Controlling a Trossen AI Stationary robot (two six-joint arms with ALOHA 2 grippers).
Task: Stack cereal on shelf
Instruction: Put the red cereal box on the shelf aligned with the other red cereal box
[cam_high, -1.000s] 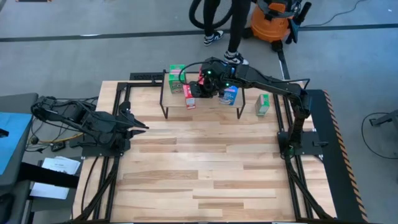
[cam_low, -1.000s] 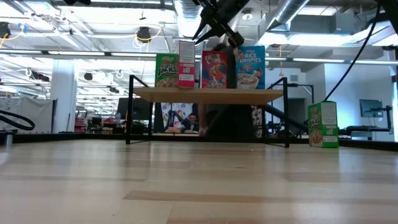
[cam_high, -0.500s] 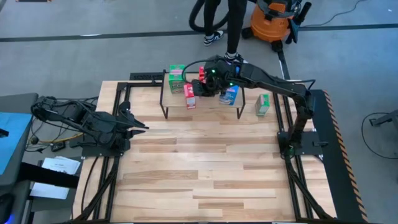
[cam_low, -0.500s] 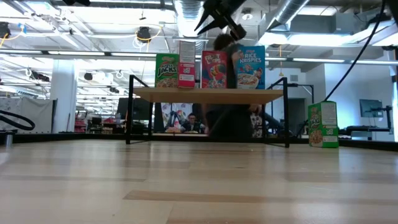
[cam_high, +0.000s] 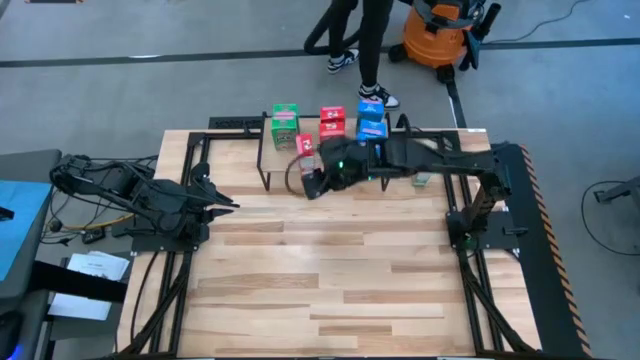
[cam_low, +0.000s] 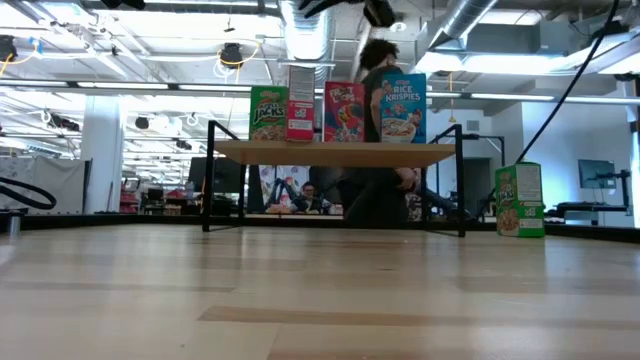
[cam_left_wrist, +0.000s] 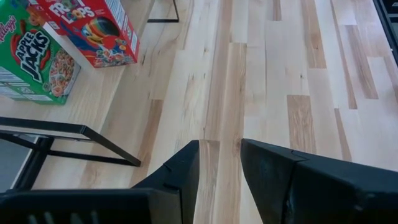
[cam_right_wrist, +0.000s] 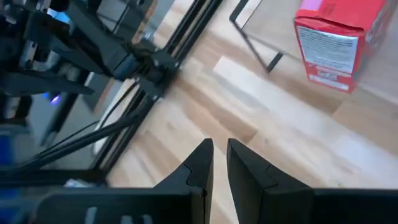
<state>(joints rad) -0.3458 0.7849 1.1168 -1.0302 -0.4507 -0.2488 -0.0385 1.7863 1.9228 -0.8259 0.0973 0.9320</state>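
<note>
**Inspector:** Light wood and black legs: the shelf (cam_low: 330, 152) stands at the bench's (cam_high: 330, 270) 12 o'clock. What has changed in the last second?

**Assistant:** The right arm has come away. A second ago its tool hung over the shelf top, among the boxes. Now the right tool (cam_right_wrist: 219, 146) is out past the shelf's 6 o'clock edge, over bare bench. It is clenched to a slit and carries nothing.

**Inspector:** And the cereal?

**Assistant:** Four boxes stand upright in a row on the shelf, in the same places as before when seen from bench height. I judge that a placement is finished and the arm is free for the next box. One lone green box (cam_low: 519, 200) stands on the bench just off the shelf's 3 o'clock end, still to be shelved. I can see further boxes behind the row on the shelf: a green, a red and a blue one.

**Inspector:** The other arm?

**Assistant:** It waits at the bench's 9 o'clock, and the left tool (cam_left_wrist: 219, 144) is part open and empty.

**Inspector:** Legible print?

**Assistant:** Along the row from 9 towards 3 o'clock:
- The green Apple Jacks box (cam_low: 268, 113) shows its name in full to the left wrist camera, with a Kellogg's script at its corner.
- The narrow red box (cam_low: 299, 103) is turned side-on, so only a white panel of small print shows, and I cannot read it.
- The Froot Loops box (cam_low: 344, 112) is red.
- The Rice Krispies box (cam_low: 403, 108) is blue, with its name in white capitals.

The lone green box's lettering is too small to read.
</note>
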